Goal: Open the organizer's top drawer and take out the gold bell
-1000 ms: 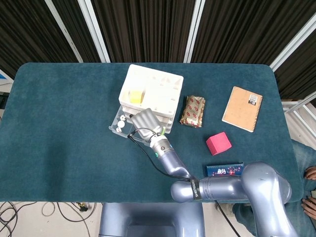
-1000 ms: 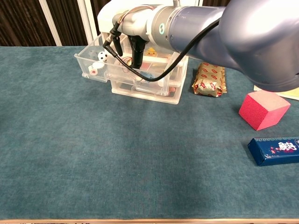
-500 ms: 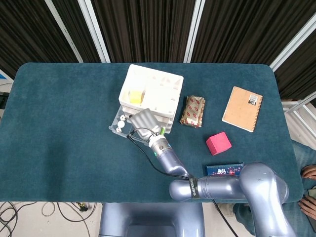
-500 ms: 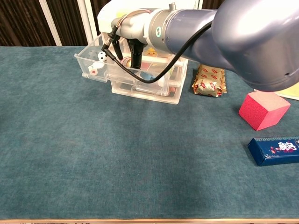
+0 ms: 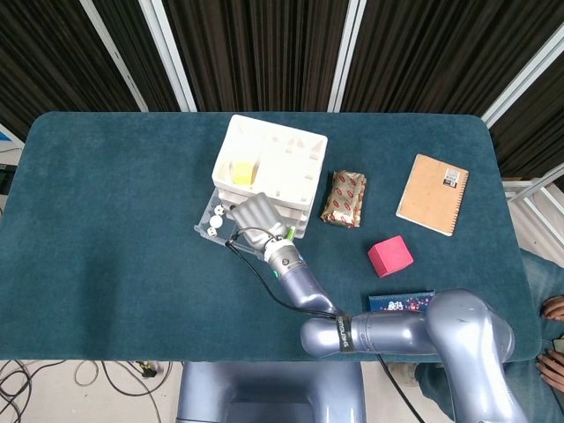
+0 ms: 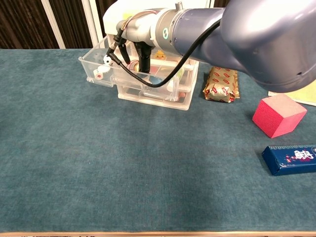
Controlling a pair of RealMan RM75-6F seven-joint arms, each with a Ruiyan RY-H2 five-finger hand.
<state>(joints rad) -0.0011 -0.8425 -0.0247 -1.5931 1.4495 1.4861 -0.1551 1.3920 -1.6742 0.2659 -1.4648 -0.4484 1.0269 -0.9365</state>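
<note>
The white organizer (image 5: 280,165) stands at the back middle of the table, its clear top drawer (image 6: 95,70) pulled out toward the front left. My right hand (image 5: 257,215) hangs over the open drawer, and in the chest view its dark fingers (image 6: 144,55) point down into it behind the clear wall. A small tan thing (image 6: 132,64) shows between the fingers; I cannot tell whether it is the gold bell or whether it is held. My left hand appears in neither view.
Small white pieces (image 6: 100,74) lie in the drawer's left end. Right of the organizer are a gold-wrapped packet (image 5: 344,198), a pink cube (image 5: 389,256), a blue box (image 5: 401,302) and a brown notebook (image 5: 432,194).
My right hand has crept a little to the left over the drawer, its fingers reaching deeper inside. The drawer and the other objects have stayed put.
</note>
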